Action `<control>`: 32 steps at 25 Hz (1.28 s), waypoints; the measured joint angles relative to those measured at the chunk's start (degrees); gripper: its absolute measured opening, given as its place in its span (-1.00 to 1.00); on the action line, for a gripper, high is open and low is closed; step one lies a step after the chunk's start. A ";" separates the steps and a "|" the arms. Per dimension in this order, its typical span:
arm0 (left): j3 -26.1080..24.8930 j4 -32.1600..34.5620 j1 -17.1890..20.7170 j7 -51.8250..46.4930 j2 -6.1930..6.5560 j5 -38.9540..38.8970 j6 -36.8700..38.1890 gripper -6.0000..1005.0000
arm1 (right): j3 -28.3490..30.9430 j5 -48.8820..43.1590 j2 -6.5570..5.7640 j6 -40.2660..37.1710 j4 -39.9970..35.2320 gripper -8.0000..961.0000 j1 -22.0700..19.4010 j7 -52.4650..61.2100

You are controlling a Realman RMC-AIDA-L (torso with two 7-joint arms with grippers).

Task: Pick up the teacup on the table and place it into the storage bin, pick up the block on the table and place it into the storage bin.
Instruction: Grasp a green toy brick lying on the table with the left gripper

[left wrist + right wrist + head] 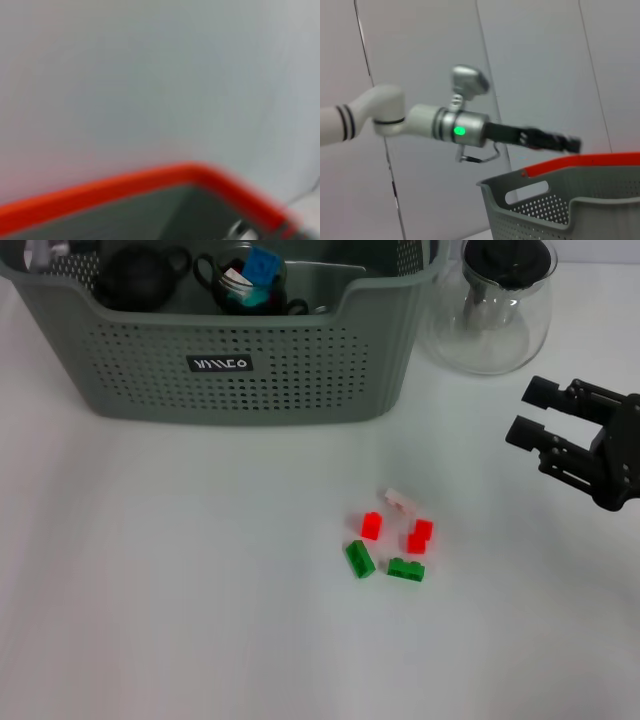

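The grey-green storage bin [230,365] stands at the back of the table and also shows in the right wrist view [560,210]. Inside it lie a black teacup [215,285] with a blue block [263,264] at its rim, and a dark round vessel [138,280]. Small loose blocks lie on the table: red [371,526], red [419,536], green [360,559], green [406,569] and pale pink [401,500]. My right gripper [533,412] hovers open and empty, right of the blocks. My left gripper [555,141] reaches out above the bin.
A clear glass carafe [492,315] with a black lid stands right of the bin, just behind my right gripper. A red-edged rim [590,161] runs behind the bin and appears blurred in the left wrist view [150,180]. White tabletop [150,590] spreads to the front left.
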 joint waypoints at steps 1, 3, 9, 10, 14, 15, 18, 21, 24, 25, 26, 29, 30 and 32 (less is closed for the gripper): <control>-1.76 1.63 2.56 3.87 -0.57 -5.74 3.62 0.18 | 0.06 0.00 0.00 0.01 0.00 0.15 0.00 0.00; -4.71 2.77 6.35 10.87 -1.23 -15.12 11.47 0.18 | 0.10 0.00 0.00 0.01 0.00 0.15 0.02 0.00; -17.94 -0.31 14.78 28.41 -2.10 -23.97 39.11 0.17 | 0.13 0.00 -0.09 0.07 0.00 0.15 0.14 0.00; -18.76 -0.69 15.45 30.10 -2.21 -23.10 40.24 0.17 | 0.12 0.00 -0.10 0.10 0.00 0.15 0.16 0.00; -20.96 -1.98 20.43 43.54 -4.04 -14.64 43.58 0.17 | 0.13 -0.15 -0.18 0.48 -0.05 0.15 0.24 0.55; -20.81 -2.04 20.91 45.22 -4.25 -13.55 43.60 0.17 | 0.12 -0.23 -0.18 0.59 -0.07 0.15 0.28 0.75; -19.59 -4.19 23.00 53.38 -5.23 -6.85 43.70 0.17 | 0.12 -0.33 -0.17 0.72 -0.20 0.15 0.26 1.23; -19.47 -10.16 22.72 58.01 -5.09 -1.62 42.88 0.17 | 0.13 -0.35 -0.31 0.71 -0.65 0.15 -0.03 2.05; -18.99 -17.19 21.35 62.57 -4.98 1.03 39.77 0.17 | 0.00 -0.42 -0.81 0.68 -0.79 0.15 -0.09 3.41; -18.69 -19.77 20.88 64.42 -4.99 1.15 38.29 0.17 | -0.05 -0.44 -0.95 0.64 -0.79 0.15 -0.08 3.74; -18.58 -22.55 20.35 66.82 -4.98 1.07 36.47 0.17 | -0.07 -0.46 -1.09 0.57 -0.79 0.15 -0.08 4.00; -18.77 -31.39 19.09 74.48 -5.15 0.15 32.09 0.18 | 0.07 -0.46 -1.54 0.35 -0.80 0.15 -0.28 4.31; -18.82 -34.24 18.73 77.43 -5.21 -0.25 30.47 0.18 | 0.11 -0.46 -1.55 0.33 -0.79 0.15 -0.37 4.34; -18.83 -38.14 18.21 81.00 -5.30 -0.60 27.66 0.18 | 0.13 -0.46 -1.57 0.31 -0.80 0.15 -0.53 4.36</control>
